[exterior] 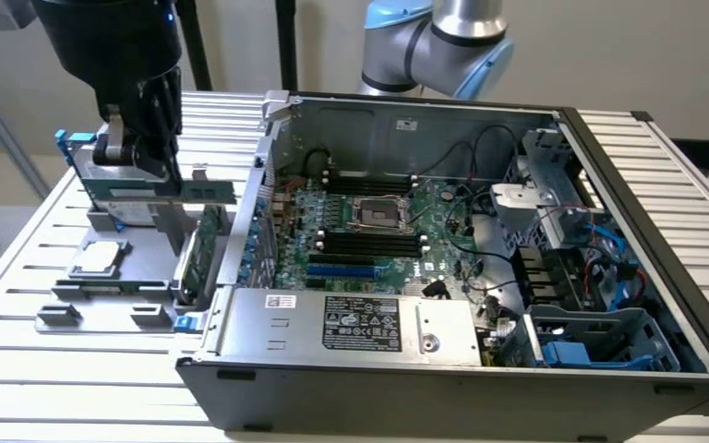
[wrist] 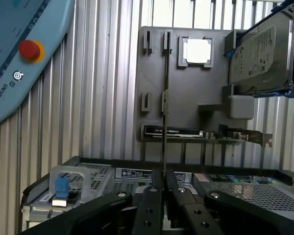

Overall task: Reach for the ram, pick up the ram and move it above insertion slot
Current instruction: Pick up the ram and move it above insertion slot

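My gripper (exterior: 162, 180) hangs over the grey parts holder (exterior: 96, 316) on the exterior view's left, outside the open computer case. It is shut on the ram (exterior: 204, 192), a thin green stick that juts level from the fingers toward the case wall. In the wrist view the ram (wrist: 164, 142) shows edge-on as a thin line rising from between the closed black fingers (wrist: 149, 200), with my gripper (wrist: 162, 188) well above the holder (wrist: 186, 98). The black memory slots (exterior: 367, 244) lie on the motherboard inside the case, well off to the exterior view's right of the gripper.
The holder carries a silver hard drive with blue rails (exterior: 114, 205) (wrist: 259, 54), a processor chip (exterior: 99, 258) (wrist: 197, 50) and a green expansion card (exterior: 200, 251) (wrist: 206, 133). The case wall (exterior: 256, 203) stands between gripper and motherboard. A teach pendant (wrist: 19, 54) lies on the slatted table.
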